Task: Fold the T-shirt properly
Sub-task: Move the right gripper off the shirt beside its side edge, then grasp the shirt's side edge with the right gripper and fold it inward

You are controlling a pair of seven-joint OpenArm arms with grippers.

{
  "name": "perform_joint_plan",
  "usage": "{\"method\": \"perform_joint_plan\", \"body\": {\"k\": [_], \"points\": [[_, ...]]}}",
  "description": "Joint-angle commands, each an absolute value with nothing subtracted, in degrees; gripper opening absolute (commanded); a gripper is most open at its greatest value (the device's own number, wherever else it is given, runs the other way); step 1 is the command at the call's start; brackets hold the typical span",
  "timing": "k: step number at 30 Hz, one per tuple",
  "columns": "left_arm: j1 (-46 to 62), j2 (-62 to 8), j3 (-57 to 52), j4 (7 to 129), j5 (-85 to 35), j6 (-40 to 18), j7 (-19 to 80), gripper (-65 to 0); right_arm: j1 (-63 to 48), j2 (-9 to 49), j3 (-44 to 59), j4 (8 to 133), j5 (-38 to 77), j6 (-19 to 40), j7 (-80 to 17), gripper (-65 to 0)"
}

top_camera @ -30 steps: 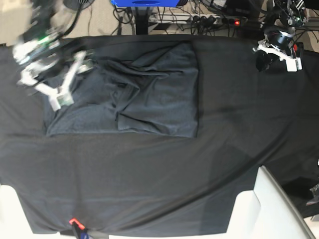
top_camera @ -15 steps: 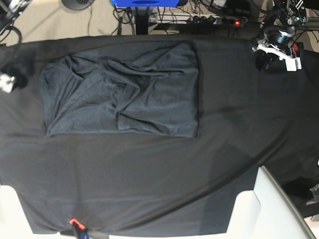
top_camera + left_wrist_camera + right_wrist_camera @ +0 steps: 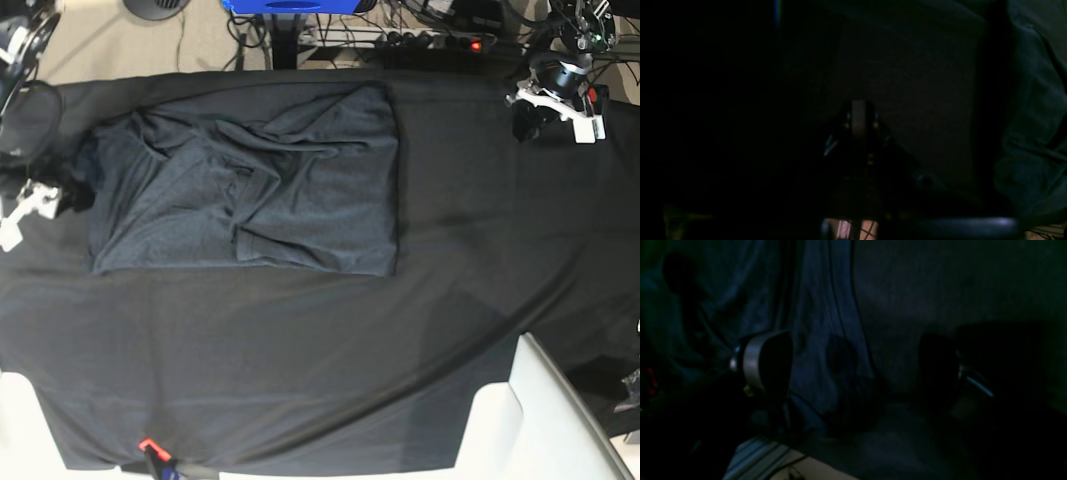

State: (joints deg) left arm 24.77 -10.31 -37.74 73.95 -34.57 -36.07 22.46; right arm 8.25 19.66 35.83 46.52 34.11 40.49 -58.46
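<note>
Change: the right gripper [image 3: 22, 215], a white-fingered pincer on a black arm, was over the shirt's 9 o'clock edge a second ago; it now reaches lower over that edge at the 9 o'clock rim of the base view
Right pincer: fingers [image 3: 755, 361] stand wide apart with nothing between them; the dim wrist view shows only fabric beyond the gap
Left gripper [image 3: 556, 108]: white-and-black pincer parked at 1 o'clock of the base view, unmoved over the last second; its fingers [image 3: 858, 118] are pressed together on nothing
Meaning for the task: the right arm seems to be reaching in to grasp the 9 o'clock side, and neither arm has the garment in hand yet; more folding or smoothing probably remains
Shirt, place: the large plain charcoal-grey knit T-shirt [image 3: 300, 200] lies flat at 11 o'clock from the table's middle, well apart from the left pincer, just beside the right one
Shirt, look: a rough rectangle with straight edges at 3 and 6 o'clock; the 9 o'clock part is rumpled, with diagonal creases running toward 12 o'clock
Surface: smooth black table cloth [image 3: 300, 380] covering the whole table
Doubt: both wrist views are very dark, so how many layers lie in the fold cannot be told
</note>
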Motion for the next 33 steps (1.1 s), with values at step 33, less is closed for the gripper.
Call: {"method": "perform_joint_plan", "body": {"k": [33], "points": [[24.8,-11.0,-37.8,74.7,-35.4,-36.6,21.3,-65.0,6.6,11.3,29.2,49.6,34.5,40.0,-70.8,-9.3]]}}
